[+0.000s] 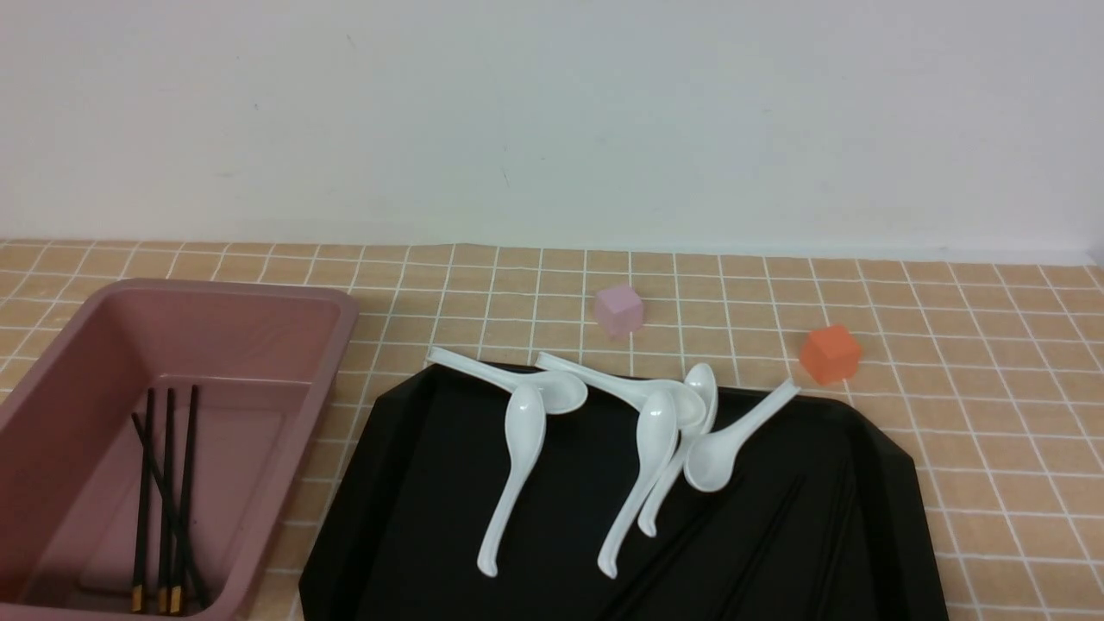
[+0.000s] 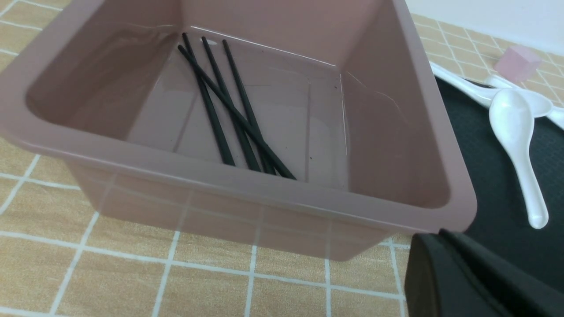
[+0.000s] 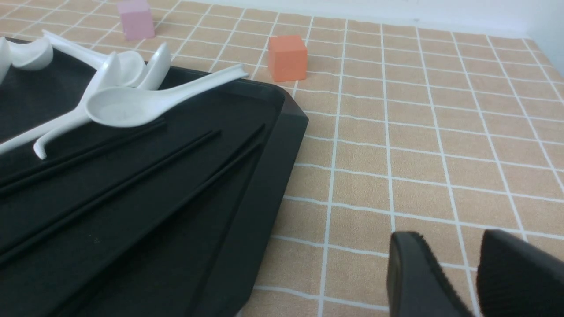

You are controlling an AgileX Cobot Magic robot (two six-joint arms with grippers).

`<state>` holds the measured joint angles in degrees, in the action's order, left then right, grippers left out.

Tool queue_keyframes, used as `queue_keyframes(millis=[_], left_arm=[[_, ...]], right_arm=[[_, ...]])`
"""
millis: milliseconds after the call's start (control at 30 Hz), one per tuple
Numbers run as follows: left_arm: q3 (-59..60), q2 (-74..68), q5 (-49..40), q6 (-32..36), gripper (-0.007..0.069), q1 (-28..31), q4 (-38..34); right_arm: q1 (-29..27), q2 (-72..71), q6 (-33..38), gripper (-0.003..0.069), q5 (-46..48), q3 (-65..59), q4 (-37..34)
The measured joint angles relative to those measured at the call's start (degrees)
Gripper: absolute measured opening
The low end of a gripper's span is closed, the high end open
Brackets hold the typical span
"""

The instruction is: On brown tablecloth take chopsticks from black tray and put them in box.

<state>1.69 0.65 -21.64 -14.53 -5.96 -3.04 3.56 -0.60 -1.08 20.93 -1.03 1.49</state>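
The mauve box stands at the left on the brown tablecloth. Several black chopsticks lie inside it, gold ends toward me. The left wrist view shows them too, inside the box. The black tray sits in the middle. More chopsticks lie faintly on its right part, clearer in the right wrist view. My left gripper is shut and empty, just outside the box's near corner. My right gripper is open and empty over the cloth, right of the tray. Neither gripper shows in the front view.
Several white soup spoons lie across the tray's far part, some handles over its rim. A small pink cube and an orange cube stand on the cloth behind the tray. A white wall closes the far side.
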Motion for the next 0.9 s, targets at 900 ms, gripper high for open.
queue_keyframes(millis=[900], left_arm=[[0.0, 0.0, 0.0, -0.04, 0.0038, 0.0, 0.0]], right_arm=[[0.0, 0.0, 0.0, 0.0239, 0.0, 0.0, 0.0]])
